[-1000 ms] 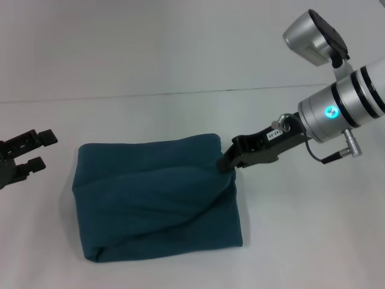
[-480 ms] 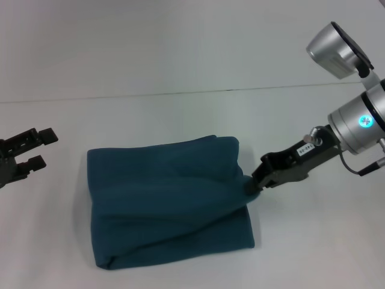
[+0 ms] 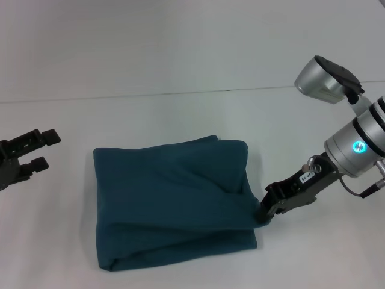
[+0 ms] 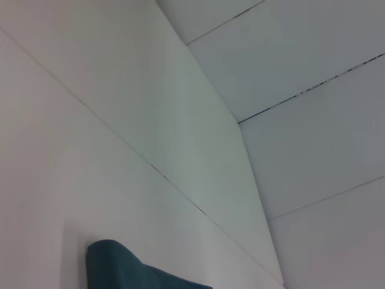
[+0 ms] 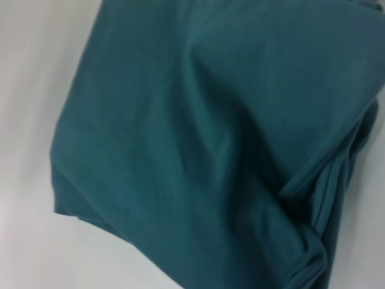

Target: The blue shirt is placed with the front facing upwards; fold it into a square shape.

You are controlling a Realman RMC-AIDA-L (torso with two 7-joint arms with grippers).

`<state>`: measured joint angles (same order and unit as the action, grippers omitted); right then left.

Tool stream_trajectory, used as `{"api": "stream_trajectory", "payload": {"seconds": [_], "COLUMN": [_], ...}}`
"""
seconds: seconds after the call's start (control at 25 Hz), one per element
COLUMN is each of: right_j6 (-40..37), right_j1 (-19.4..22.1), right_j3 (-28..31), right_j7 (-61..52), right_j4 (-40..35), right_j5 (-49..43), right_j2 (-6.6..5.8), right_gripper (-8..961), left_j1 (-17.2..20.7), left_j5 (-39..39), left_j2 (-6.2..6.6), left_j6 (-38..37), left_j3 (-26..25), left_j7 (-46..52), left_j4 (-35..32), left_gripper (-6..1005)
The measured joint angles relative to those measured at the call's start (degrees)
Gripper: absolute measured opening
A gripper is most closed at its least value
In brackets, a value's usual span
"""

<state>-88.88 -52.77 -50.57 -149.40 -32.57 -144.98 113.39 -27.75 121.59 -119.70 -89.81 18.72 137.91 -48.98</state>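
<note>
While our right gripper (image 3: 263,215) pinches the blue shirt (image 3: 171,201) at its four o'clock edge, we're squaring the fold; release comes next, our left gripper (image 3: 36,152) spread at nine o'clock.

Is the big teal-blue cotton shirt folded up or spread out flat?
Folded: the teal-blue cotton shirt lies as a rough layered square, no sleeves showing; the right gripper pinches its edge.

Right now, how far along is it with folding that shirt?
Nearly done, it seems. The blue shirt already lies on the white table as a compact, roughly square bundle. In hand: the right gripper pinches the bundle's right edge, where the fabric is drawn into a crease. The left gripper waits open, well clear. Left: letting go and perhaps smoothing that corner.
</note>
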Motion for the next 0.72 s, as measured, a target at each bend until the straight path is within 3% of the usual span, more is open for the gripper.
{"api": "stream_trajectory", "payload": {"seconds": [0.44, 0.72], "right_j6": [2.4, 1.9], "right_j1": [0.0, -0.1], "right_j3": [-1.9, -3.2], "right_j7": [-0.7, -0.9], "right_j4": [0.3, 1.1], "right_j5": [-1.7, -1.7], "right_j2": [1.56, 1.75], "right_gripper": [33, 33], "left_j1": [0.1, 0.5], "left_j5": [0.0, 0.0], "left_j2": [-0.05, -0.16], "left_j6": [0.4, 1.1], "left_j3": [-0.1, -0.2], "left_j7": [-0.5, -0.6], "left_j4": [0.2, 0.4], "left_gripper": [937, 937]}}
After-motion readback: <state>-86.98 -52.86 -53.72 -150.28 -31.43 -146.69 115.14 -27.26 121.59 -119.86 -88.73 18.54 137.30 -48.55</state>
